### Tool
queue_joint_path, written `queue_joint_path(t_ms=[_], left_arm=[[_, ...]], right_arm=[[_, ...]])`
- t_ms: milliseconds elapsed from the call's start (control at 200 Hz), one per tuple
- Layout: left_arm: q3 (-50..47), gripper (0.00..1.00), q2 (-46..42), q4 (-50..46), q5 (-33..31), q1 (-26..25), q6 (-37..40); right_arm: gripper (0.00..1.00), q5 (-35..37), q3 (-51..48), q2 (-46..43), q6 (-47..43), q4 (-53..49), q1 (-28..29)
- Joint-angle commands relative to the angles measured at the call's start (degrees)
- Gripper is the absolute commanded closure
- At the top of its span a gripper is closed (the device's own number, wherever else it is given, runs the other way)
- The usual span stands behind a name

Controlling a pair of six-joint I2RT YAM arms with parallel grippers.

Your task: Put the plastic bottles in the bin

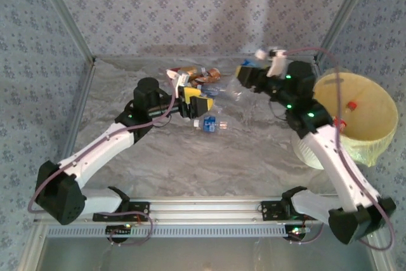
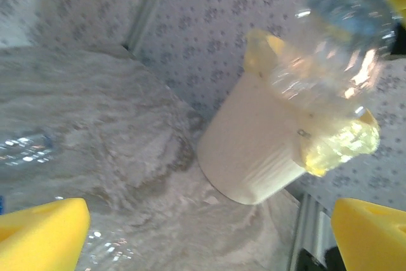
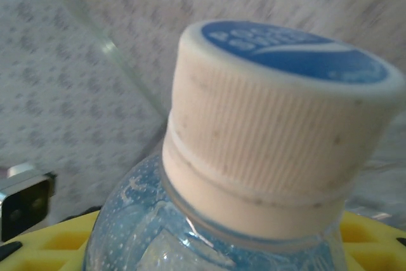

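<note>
Logging positions from the overhead view first. The left gripper (image 1: 193,103) sits over mid-table, just beside a blue-labelled bottle (image 1: 210,123) that lies on its side on the grey cloth (image 1: 190,163).

In the left wrist view its yellow fingertips (image 2: 41,236) stand at opposite lower corners. The pincer is wide, with nothing clamped between the pads. Bare cloth lies below, with a glimpse of clear plastic near the left pad.

The right gripper (image 1: 244,74) is toward the far side of the table, right of centre. It is partly closed on a white-capped bottle (image 3: 273,112). The right wrist view shows a ribbed white cap with a blue printed top and a clear neck speckled with droplets, with yellow pads on either side lower down. From the left wrist, the bottle's clear body appears at upper right with a yellow pad against it.

A pile of bottles (image 1: 196,75) rests at far centre between the two grippers. Its labels are orange-brown and red, and I cannot tell the exact count.

The bin (image 1: 374,118) is pale yellow and bag-lined. It stands at the right edge of the table, beside the right forearm and apart from the held bottle. Something red-capped shows inside it, too small to tell more.
</note>
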Motion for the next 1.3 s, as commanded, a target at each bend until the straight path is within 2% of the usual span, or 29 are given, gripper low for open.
queue_joint_path(t_ms=[0,180,305,450,555,670,779,939,1134,1194,1294], left_arm=[[-1.51,0.02,-1.47,-2.36,-7.90,-0.28,2.81],[-1.58,0.02,-0.02,-3.59,-12.39,-0.22,1.99],[-1.58,0.02,1.15,-5.45,-19.02,-0.21,0.59],[-0.82,0.02,2.83,-7.77,-23.09,0.15,0.13],[0.45,0.02,4.10,-9.80,-24.64,0.42,0.07],[1.27,0.02,5.50,-11.99,-29.09,0.90,-1.84],[1.23,0.02,6.51,-13.27,-31.14,2.08,-4.93],[1.58,0.02,6.93,-15.82,-34.87,2.14,-4.88],[2.20,0.02,7.85,-16.91,-36.16,2.34,-5.33],[2.13,0.02,8.09,-17.09,-36.07,2.35,-5.77],[1.84,0.02,8.30,-17.48,-36.69,2.35,-6.15]], right_arm=[[0.45,12.76,4.14,-4.65,-10.60,-16.00,-5.04],[0.45,24.07,8.72,-6.28,-14.77,-25.01,-16.28],[0.47,33.08,9.56,-5.02,-17.15,-28.51,-23.20],[0.47,45.12,8.00,-4.09,-21.31,-29.31,-26.53],[0.48,50.35,6.41,-3.72,-24.11,-27.70,-28.05],[0.47,56.26,2.46,-3.45,-27.21,-24.30,-28.75],[0.45,57.68,0.13,-2.94,-29.42,-22.21,-31.73],[0.45,57.69,-2.11,-3.56,-31.53,-18.54,-36.42],[0.41,52.85,-5.53,-3.50,-32.86,-17.10,-41.20],[0.37,52.99,-6.98,-3.25,-34.16,-15.06,-41.90],[0.23,55.03,-7.10,-1.75,-34.98,-16.54,-42.38]])
